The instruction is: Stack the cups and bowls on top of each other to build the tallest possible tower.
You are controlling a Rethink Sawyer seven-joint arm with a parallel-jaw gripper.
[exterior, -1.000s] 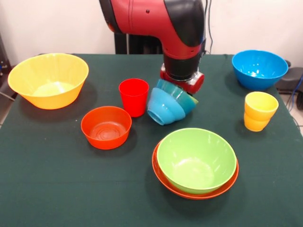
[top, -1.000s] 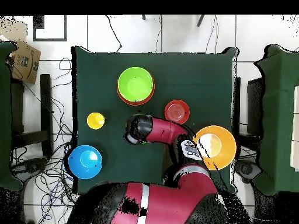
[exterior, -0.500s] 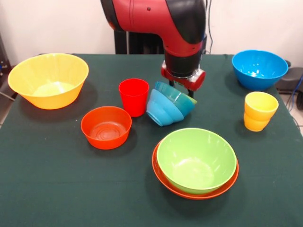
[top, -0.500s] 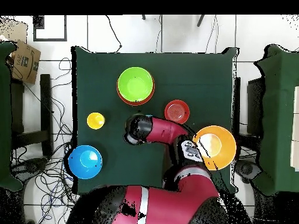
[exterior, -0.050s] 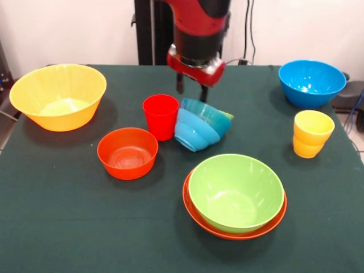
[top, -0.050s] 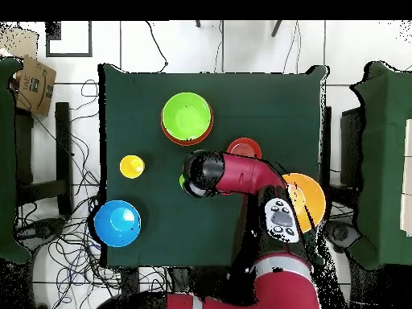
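the gripper (exterior, -0.050s: 190,87) hangs above the table (exterior, -0.050s: 68,227) with its two fingers apart and nothing between them, just above the blue and teal bowls. a tilted nest of blue and teal bowls (exterior, -0.050s: 200,124) lies on its side, leaning against the red cup. the green bowl (exterior, -0.050s: 236,191) sits nested in a red-orange bowl (exterior, -0.050s: 227,233) at the near side. the small red-orange bowl (exterior, -0.050s: 127,152), the large orange-yellow bowl (exterior, -0.050s: 58,95), the large blue bowl (exterior, -0.050s: 311,83) and the yellow cup (exterior, -0.050s: 311,133) stand apart, each upright.

handling judgement: all pieces appear to be thin, glossy plastic, so light, stiff and slippery. a rim-wall pinch suits the bowls. the tilted nest is likely to roll or separate when touched. the cups admit a grasp across the rim.
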